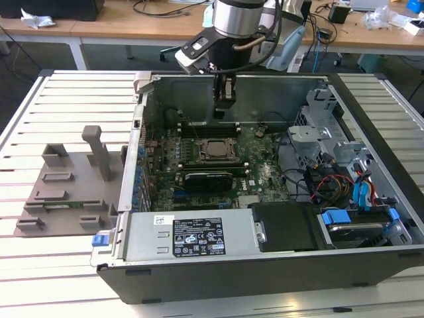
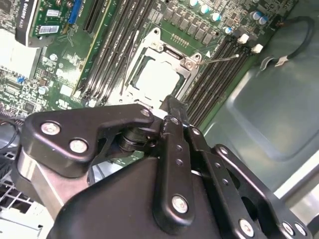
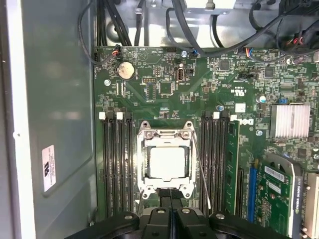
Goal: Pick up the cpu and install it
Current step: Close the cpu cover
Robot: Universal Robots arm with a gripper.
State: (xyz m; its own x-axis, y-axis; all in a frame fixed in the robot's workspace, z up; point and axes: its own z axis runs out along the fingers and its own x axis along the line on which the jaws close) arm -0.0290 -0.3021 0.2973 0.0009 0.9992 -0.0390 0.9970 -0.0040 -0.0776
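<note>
I am looking down past the claw [image 3: 170,201] in the first wrist view: its two black fingers are meeting tip to tip, clenched with nothing between them. It is hanging above the motherboard, touching no part of it. Just beyond the fingertips the cpu [image 3: 167,163] is lying flat, a pale silvery square sitting inside the metal socket frame [image 3: 146,130], its edges looking parallel to the frame's. A thin lever wire [image 3: 201,169] is running along one side of the socket, and rows of black memory slots [image 3: 117,164] are flanking it on both sides. I am judging that the work here calls for holding the claw upright and centred over the chip, moving only straight up or down, since any sideways drift risks snagging the wire or scraping the slots. Farther out, in the exterior view, a long black expansion card [image 1: 209,177] is lying near the socket, all within the open computer case [image 1: 265,262]. The case is resting on a white slatted tabletop [image 1: 66,99], with a grey fixture tray [image 1: 66,192] toward the exterior view's left.
</note>
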